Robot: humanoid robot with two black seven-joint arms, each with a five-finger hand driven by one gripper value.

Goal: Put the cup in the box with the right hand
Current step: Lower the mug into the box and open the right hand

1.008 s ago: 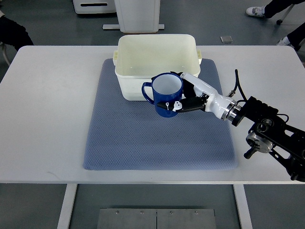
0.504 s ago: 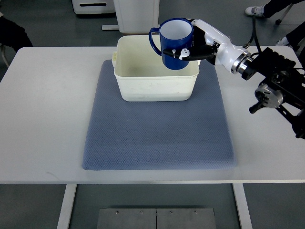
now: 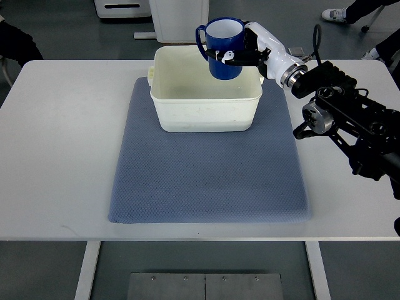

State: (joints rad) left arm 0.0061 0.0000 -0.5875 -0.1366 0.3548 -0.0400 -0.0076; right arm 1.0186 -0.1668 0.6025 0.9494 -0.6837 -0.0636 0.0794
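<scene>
Seen steeply from above: one white table [image 3: 62, 156], one blue-grey mat [image 3: 206, 175] laid over its middle, and one cream box [image 3: 206, 115] standing on the mat's 12 o'clock end. Held above the box's 1 o'clock corner, one blue cup [image 3: 223, 49] with a white inside, upright, handle toward 9 o'clock. Wrapped around the cup's 3 o'clock side, the right hand [image 3: 245, 53], fingers [image 3: 226, 57] clasped on the wall, its white forearm and black arm reaching in from the picture's 3 o'clock edge. No left hand anywhere in view.

Judged about two-thirds done: cup lifted and carried over the open box, which looked empty. Left to do: lowering the cup inside, letting go, and drawing the hand back out. Cup's base not yet below the rim, as far as could be told from this angle.

Past the table's 12 o'clock edge, a grey floor, white equipment, and a person's shoes at the 1 o'clock corner.
</scene>
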